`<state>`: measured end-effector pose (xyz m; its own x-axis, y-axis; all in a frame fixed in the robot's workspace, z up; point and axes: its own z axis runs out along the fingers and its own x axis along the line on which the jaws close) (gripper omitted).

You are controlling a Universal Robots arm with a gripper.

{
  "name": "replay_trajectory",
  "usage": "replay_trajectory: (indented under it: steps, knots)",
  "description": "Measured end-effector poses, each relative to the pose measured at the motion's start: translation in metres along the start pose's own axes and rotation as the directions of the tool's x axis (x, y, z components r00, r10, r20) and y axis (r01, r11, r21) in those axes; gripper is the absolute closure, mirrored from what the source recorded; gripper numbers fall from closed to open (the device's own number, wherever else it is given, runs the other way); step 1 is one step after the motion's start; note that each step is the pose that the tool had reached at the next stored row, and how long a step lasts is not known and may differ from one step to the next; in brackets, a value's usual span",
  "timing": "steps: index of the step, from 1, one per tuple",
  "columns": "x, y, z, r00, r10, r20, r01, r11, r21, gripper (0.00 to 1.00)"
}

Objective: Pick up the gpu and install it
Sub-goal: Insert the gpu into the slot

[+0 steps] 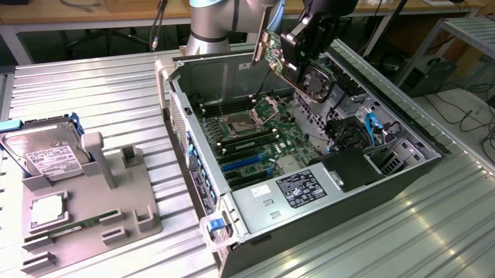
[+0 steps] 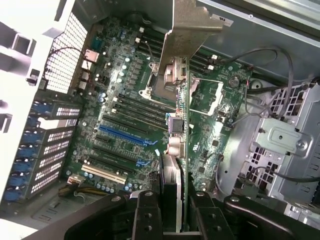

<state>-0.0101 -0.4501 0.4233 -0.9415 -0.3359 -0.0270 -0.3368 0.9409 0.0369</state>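
Observation:
The gpu [image 1: 268,41] hangs in the air above the open computer case [image 1: 402,124], over the far end of the motherboard [image 1: 259,142]. It is held on edge, its silvery bracket [image 1: 261,32] toward the exterior view's left. My gripper [image 1: 296,45] is shut on it from the other side. In the wrist view the gpu [image 2: 180,132] runs edge-on away from my gripper [image 2: 175,216], and its metal bracket [image 2: 192,25] is at the far end. Under it lie the CPU socket [image 2: 165,75] and the blue expansion slots [image 2: 122,134].
A grey fixture [image 1: 127,217] at the exterior view's left carries a hard drive [image 1: 46,153], a CPU [image 1: 46,209] and a RAM stick [image 1: 77,226]. Inside the case are a power supply [image 1: 298,188], cables [image 1: 371,130] and drive cages [image 2: 282,145]. The ribbed metal table [image 1: 101,98] surrounds everything.

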Motion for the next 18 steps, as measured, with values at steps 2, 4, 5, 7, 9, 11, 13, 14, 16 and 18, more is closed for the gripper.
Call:
replay_trajectory:
  steps: [2, 4, 5, 7, 9, 11, 13, 14, 16, 18]
  knots:
    - [0.0, 0.0, 0.0, 0.9999, -0.012, -0.0004, 0.012, 0.9999, -0.0003, 0.72]
    - [0.0, 0.0, 0.0, 0.9997, -0.026, -0.0009, 0.026, 0.9997, -0.0007, 0.72]
    - [0.0, 0.0, 0.0, 0.9995, -0.03, -0.0011, 0.03, 0.9995, -0.0008, 0.72]
    - [0.0, 0.0, 0.0, 0.999, -0.044, -0.0015, 0.044, 0.999, -0.0013, 0.72]
    - [0.0, -0.0001, 0.0, 0.9979, -0.065, -0.0023, 0.065, 0.9979, -0.0019, 0.72]
    - [0.0, -0.0001, 0.0, 0.9971, -0.076, -0.0027, 0.076, 0.9971, -0.0022, 0.72]
    - [0.0, -0.0001, 0.0, 0.9962, -0.088, -0.003, 0.088, 0.9962, -0.0026, 0.72]
    - [0.0, -0.0001, 0.0, 0.9957, -0.093, -0.0033, 0.093, 0.9957, -0.0027, 0.72]
    - [0.0001, -0.0002, 0.0, 0.9946, -0.104, -0.0037, 0.104, 0.9946, -0.003, 0.72]
    - [0.0001, -0.0002, 0.0, 0.9934, -0.115, -0.004, 0.115, 0.9934, -0.0034, 0.72]
